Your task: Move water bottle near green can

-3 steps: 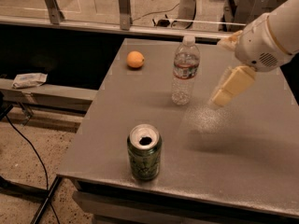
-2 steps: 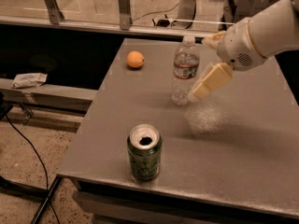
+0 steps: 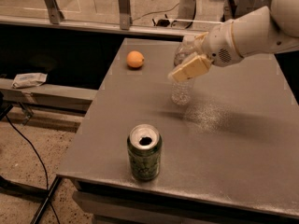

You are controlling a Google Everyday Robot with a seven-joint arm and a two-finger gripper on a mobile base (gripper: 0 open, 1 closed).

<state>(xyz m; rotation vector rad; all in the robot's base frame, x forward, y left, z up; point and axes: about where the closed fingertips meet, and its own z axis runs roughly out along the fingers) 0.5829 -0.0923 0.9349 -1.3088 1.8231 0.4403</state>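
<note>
The water bottle (image 3: 181,91) stands upright at the middle of the grey table (image 3: 233,143); its clear ribbed lower part and shoulder show, while its label band is hidden. My gripper (image 3: 188,71) reaches in from the right on a white arm and sits around the bottle's middle, one finger in front of it. The green can (image 3: 145,152), dark green with an open silver top, stands near the table's front edge, well in front of and a little left of the bottle.
An orange (image 3: 135,59) lies at the table's back left. The table's left edge drops to a floor with cables. A white packet (image 3: 29,80) lies on a low ledge at left. A glass barrier runs along the back.
My gripper has moved left from beside the bottle until it overlaps the bottle's middle. The bottle, can and orange have not moved.
</note>
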